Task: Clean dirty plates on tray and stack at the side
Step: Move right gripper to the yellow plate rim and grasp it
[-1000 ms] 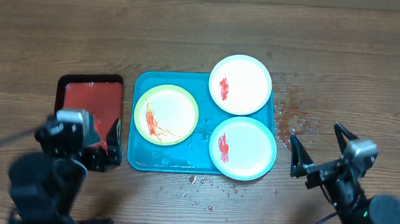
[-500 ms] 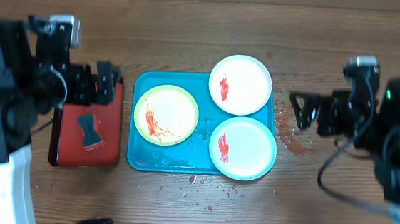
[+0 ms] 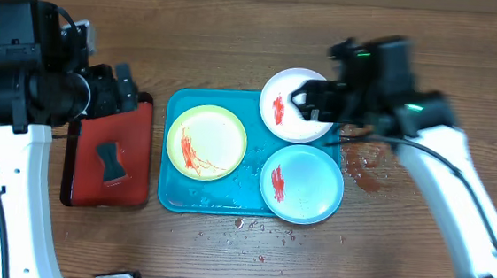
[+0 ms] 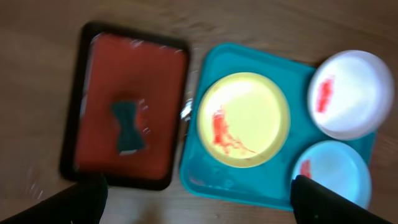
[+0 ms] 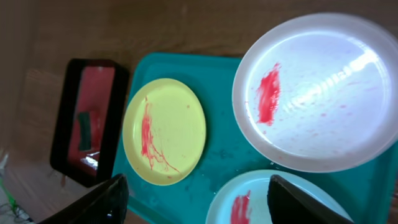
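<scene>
Nothing is cleaned yet. Three plates are seen on the blue tray [image 3: 226, 195]: the yellow plate [image 3: 206, 142] at the left, the white plate [image 3: 298, 105] at the back right, and the blue plate [image 3: 302, 184] at the front right. Each one is marked with red sauce. No plate is stacked at the side.

A dark sponge [image 3: 111, 163] is seen lying in the red tray [image 3: 85, 184], just beside the blue tray. It is not touched by any claw.

The left claw [image 3: 123, 92] is held above the back end of the red tray. Its fingers are spread wide and nothing is gripped. The right claw [image 3: 309, 104] is held over the white plate, spread too, with nothing gripped. The plate is not touched.

So all the work is judged to be left: three plates to be wiped, then stacked on the surface [image 3: 239, 32]. Red drops [image 3: 364, 161] are seen there, right of the blue tray.

No brand, label or writing can be read.
</scene>
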Robot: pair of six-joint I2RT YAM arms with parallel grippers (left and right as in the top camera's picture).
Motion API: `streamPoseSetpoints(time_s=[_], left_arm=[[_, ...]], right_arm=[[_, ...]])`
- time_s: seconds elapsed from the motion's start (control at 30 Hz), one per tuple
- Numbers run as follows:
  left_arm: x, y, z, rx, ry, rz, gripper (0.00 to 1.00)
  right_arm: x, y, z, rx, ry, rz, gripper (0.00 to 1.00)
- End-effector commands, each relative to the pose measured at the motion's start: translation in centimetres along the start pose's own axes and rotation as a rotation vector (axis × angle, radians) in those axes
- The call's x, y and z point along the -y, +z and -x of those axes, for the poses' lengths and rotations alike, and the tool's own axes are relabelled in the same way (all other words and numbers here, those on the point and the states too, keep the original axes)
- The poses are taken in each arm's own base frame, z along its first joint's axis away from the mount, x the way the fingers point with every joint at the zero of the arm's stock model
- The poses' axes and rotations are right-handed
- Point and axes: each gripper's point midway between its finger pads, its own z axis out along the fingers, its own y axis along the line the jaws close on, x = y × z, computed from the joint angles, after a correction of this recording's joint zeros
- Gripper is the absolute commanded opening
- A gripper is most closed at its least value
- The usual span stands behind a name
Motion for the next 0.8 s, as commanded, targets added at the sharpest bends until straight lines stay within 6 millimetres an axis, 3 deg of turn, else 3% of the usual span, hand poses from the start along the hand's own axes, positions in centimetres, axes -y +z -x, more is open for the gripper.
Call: streamPoseSetpoints(time_s=[0.0,0.17,0.3,0.6,0.77], left_arm=[[-3.8,0.1,0.3,0.011,-0.157,0.231,0.92],[-5.4,1.7,-0.1,-0.061,-0.186,0.330,0.91],[-6.5,3.3,-0.1,-0.118,-0.213,0.355,0.86],[-9.9,5.1,-2.3,-0.233,-0.292,0.409,0.84],[-10.6,7.9,-3.5,-0.280,-0.288,0.363,0.82]], right_arm=[[-0.2,3.9,-0.5,-0.026,0.065,-0.093,0.66],[-0.9,10.0,-2.6,-0.107,0.040,-0.105,0.55],[-0.6,13.3,-3.9,-0.129,0.047,-0.154,0.46],[-0.3,17.5,-6.7,-0.172,0.034,-0.222,0.40],[0.5,18.5,-7.5,-0.184,0.038,-0.263,0.37]])
